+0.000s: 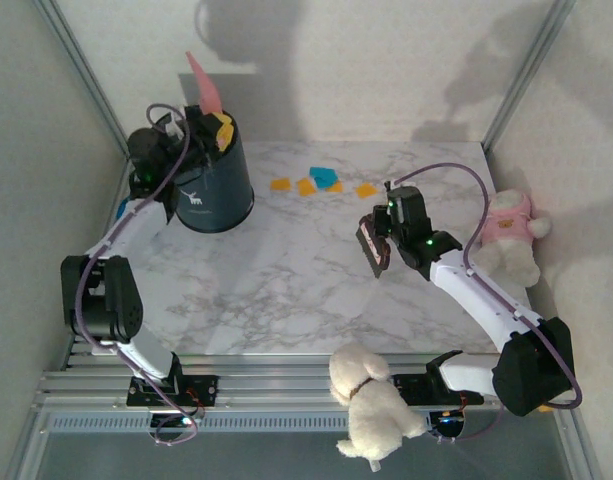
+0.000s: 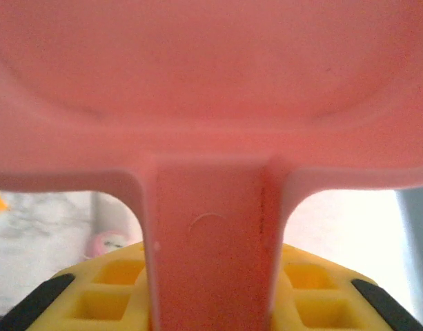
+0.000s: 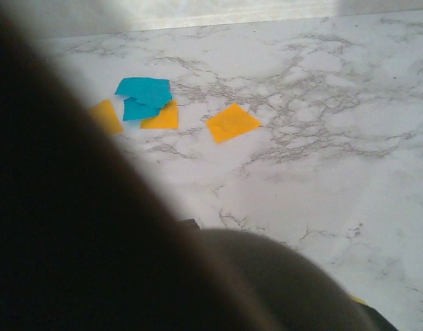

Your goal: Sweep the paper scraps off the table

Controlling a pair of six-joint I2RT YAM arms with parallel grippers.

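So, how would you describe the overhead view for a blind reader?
Orange and teal paper scraps lie at the far side of a marble table. The left tool holds a pink dustpan by a dark bin; the right tool grips a dark object.

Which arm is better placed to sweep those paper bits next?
Right, likely: right claw holds a dark tool near the scraps; left claw holds the dustpan at the bin.
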